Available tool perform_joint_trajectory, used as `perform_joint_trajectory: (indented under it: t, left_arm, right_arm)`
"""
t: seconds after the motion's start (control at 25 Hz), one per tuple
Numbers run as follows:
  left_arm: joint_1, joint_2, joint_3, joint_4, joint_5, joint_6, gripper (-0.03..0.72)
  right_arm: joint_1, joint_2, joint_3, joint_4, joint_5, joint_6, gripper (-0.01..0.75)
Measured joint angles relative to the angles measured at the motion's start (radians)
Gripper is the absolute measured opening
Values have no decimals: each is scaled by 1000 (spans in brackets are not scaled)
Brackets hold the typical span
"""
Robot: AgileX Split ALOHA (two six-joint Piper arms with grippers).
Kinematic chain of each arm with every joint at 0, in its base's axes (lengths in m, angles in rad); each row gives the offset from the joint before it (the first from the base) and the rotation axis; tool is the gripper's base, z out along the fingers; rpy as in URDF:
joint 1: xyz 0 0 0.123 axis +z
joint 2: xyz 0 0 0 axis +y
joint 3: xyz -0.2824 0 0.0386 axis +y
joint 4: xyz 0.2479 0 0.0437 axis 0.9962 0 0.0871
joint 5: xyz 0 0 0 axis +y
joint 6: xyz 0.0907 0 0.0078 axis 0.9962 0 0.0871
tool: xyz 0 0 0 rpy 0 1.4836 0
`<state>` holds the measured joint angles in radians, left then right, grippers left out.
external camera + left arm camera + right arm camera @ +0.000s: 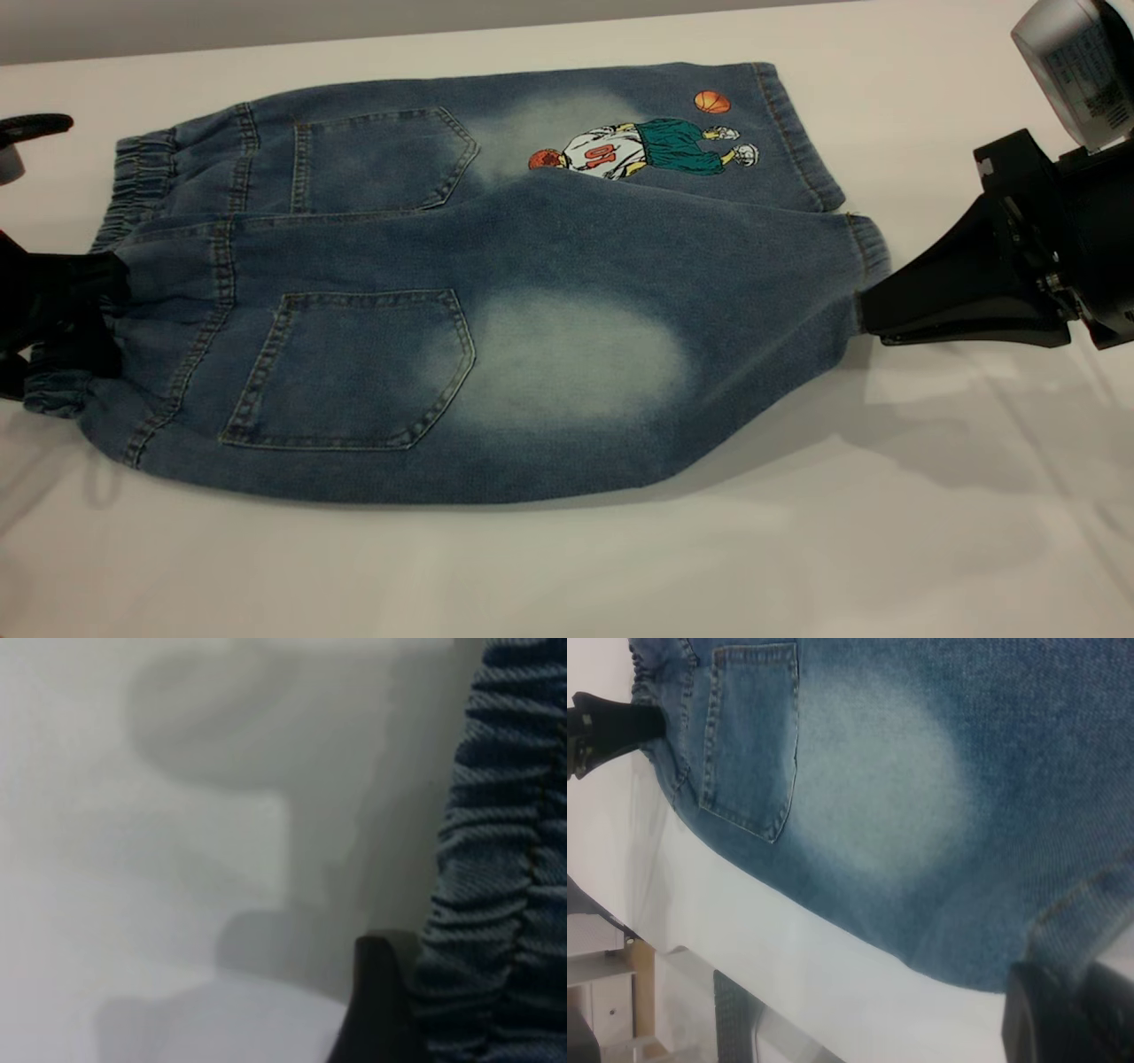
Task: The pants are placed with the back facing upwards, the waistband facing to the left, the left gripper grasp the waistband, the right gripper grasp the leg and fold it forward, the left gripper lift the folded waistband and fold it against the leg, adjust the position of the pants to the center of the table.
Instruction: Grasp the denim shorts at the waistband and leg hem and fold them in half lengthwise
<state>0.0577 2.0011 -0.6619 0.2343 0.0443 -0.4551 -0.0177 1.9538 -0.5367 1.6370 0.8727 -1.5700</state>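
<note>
The pants (532, 248) lie back side up on the white table (620, 567), with the gathered waistband (142, 177) at the left. My left gripper (97, 292) is shut on the near part of the waistband (505, 859), one dark finger (376, 1010) pressed against the ruffles. My right gripper (864, 310) is shut on the hem of the leg (567, 354) with the pale oval patch, and the cloth runs between its fingers (1045, 1019). That leg (886, 788) is stretched taut between the grippers. It is raised off the table along its near edge and overlaps the cartoon-print leg (656, 146).
Bare table surface (930, 532) spreads in front of and to the right of the pants. The right wrist view shows the table's edge with a wooden frame (642, 992) beyond it, and the left gripper (611, 726) at the far end of the pants.
</note>
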Motion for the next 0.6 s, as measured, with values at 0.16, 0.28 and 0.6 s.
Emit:
perform_joint_trajectory:
  t: [0.16, 0.28, 0.6]
  left_arm:
    - [-2, 0, 0, 0, -8, 0, 325]
    - [-2, -9, 0, 0, -11, 0, 185]
    - [0, -98, 2, 1, 27, 2, 132]
  right_arm:
    - [0, 0, 0, 6, 0, 0, 17]
    - [0, 0, 0, 9, 0, 0, 17]
    - [0, 0, -31, 28, 27, 0, 17]
